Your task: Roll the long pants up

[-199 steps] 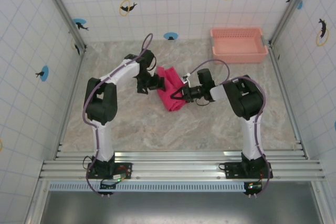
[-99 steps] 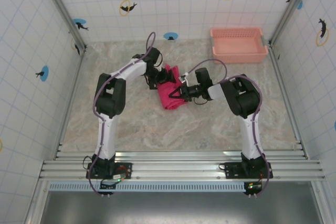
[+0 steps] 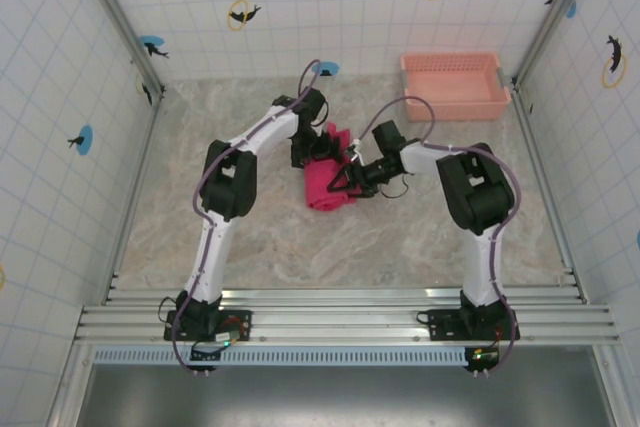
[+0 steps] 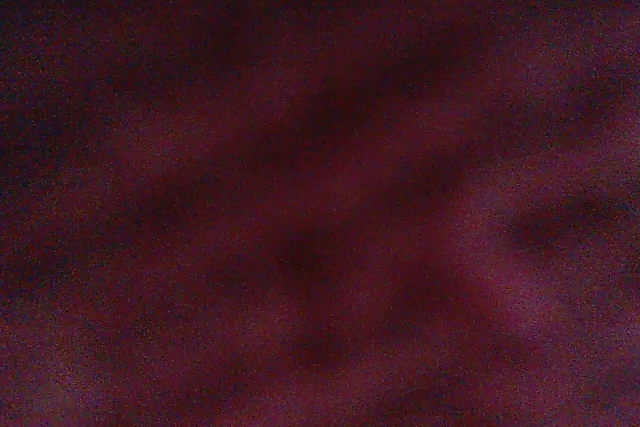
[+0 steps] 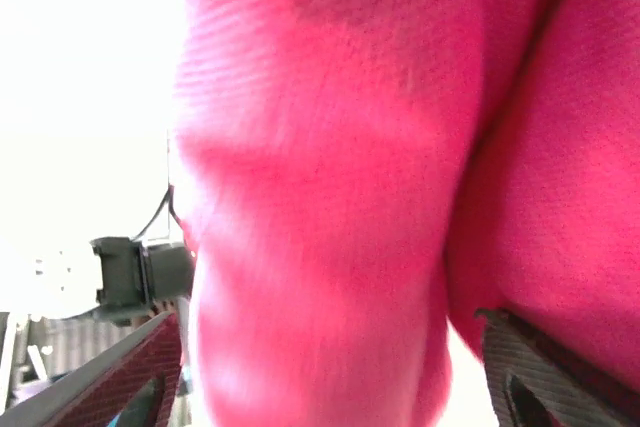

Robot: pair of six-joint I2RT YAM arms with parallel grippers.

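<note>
The left arm has swung in from the left side of the long pants (image 3: 322, 192) to their far end over the last second. The left claw (image 3: 312, 152) now sits right on the cloth there. Its wrist camera is so close to the long pants (image 4: 320, 187) that it sees just dark magenta fabric. The claw's fingers are spread as wide as they go, and I cannot tell whether they have any cloth between them.

The right claw (image 3: 338, 179) has let its fingers spring apart. In its wrist view, the right claw (image 5: 330, 319) straddles a thick fold of the long pants (image 5: 330, 147) with both fingers well out to the sides.

The pants lie as a compact bundle mid-table (image 3: 200, 217), well apart from the pink basket (image 3: 450, 107) at the far right. This looks like a handover of grip partway through the roll, and the loosened fold could slacken.
</note>
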